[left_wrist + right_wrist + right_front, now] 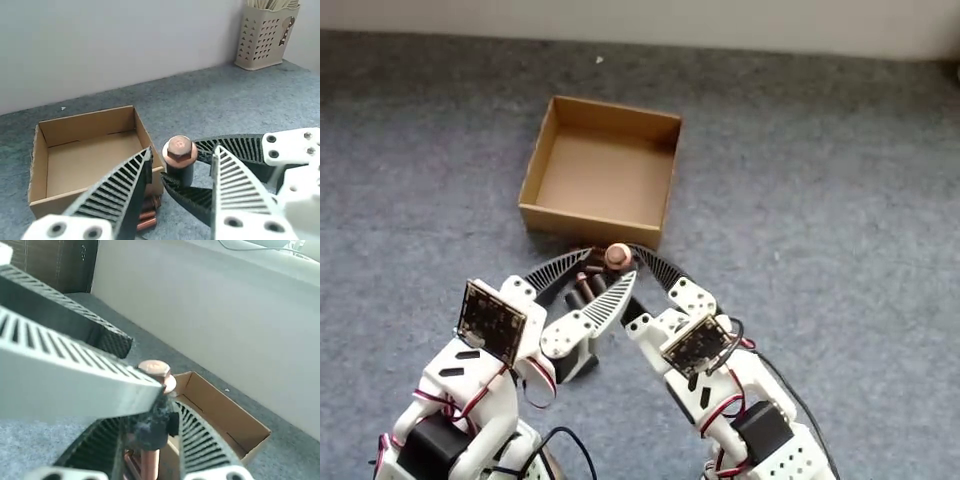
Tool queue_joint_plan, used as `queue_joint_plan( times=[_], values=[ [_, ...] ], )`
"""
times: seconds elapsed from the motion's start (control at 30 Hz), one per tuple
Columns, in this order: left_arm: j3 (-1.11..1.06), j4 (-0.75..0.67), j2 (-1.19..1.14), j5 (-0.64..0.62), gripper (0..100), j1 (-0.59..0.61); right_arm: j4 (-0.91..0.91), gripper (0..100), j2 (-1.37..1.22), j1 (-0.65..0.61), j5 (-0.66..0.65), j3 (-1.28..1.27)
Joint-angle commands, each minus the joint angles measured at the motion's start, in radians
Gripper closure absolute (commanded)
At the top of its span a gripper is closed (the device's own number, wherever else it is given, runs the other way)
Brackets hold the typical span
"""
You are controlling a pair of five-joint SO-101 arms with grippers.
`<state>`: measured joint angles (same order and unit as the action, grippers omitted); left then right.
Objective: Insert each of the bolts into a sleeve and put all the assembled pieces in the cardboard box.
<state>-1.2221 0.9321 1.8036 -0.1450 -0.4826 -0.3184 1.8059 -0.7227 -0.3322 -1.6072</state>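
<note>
A copper bolt (618, 256) sits head-up in a black sleeve (180, 174), just in front of the cardboard box (595, 217). My right gripper (177, 166) is shut on the sleeve, its black fingers (230, 150) coming in from the side. In the right wrist view the bolt head (155, 371) tops the sleeve (150, 430), and the box (225, 415) lies beyond. My left gripper (182, 151) is open, its fingertips either side of the bolt without touching. Its black and white fingers (605, 300) spread over the loose parts.
Loose copper bolts (147, 216) and dark sleeves (586, 290) lie on the grey carpet against the box's front wall, under the left gripper. A beige holder (265, 35) stands by the white wall far off. Open carpet surrounds the box.
</note>
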Motion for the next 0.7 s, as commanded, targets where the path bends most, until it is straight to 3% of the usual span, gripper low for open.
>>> queue_joint_plan(
  times=[0.0,0.3,0.37,0.53,0.67],
  values=[
    [0.076,0.002,0.004,0.009,79,0.015,0.022,99.3,0.028,0.044,0.002,0.019],
    [0.176,-0.002,0.004,0.009,79,0.285,0.028,99.3,0.028,0.173,0.006,-0.047],
    [0.162,0.002,0.004,0.009,79,0.354,0.028,99.3,0.028,0.199,0.061,-0.051],
    [-0.019,-0.003,0.004,0.002,90,0.527,0.028,99.3,0.028,0.245,0.121,-0.047],
    [-0.183,-0.012,0.004,0.002,92,0.532,0.028,99.3,0.027,0.246,0.124,-0.047]
  ],
)
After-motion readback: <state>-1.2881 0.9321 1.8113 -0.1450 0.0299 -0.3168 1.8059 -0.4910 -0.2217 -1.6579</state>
